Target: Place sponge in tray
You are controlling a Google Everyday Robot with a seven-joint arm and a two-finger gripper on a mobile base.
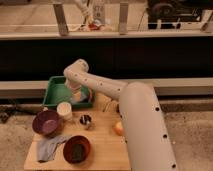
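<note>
The green tray (56,93) sits at the back left of the wooden table. My arm reaches from the lower right over the table, and the gripper (76,94) hangs down inside the tray, over its right half. A pale bluish thing that may be the sponge (80,98) lies in the tray right below the gripper. I cannot tell whether the gripper touches it, but it is open and does not hold it.
A white cup (64,110) stands just in front of the tray. A purple bowl (46,123), a red bowl (77,148) with something dark in it, a grey cloth (48,147), a small dark can (85,120) and an orange (118,128) are on the table (102,150).
</note>
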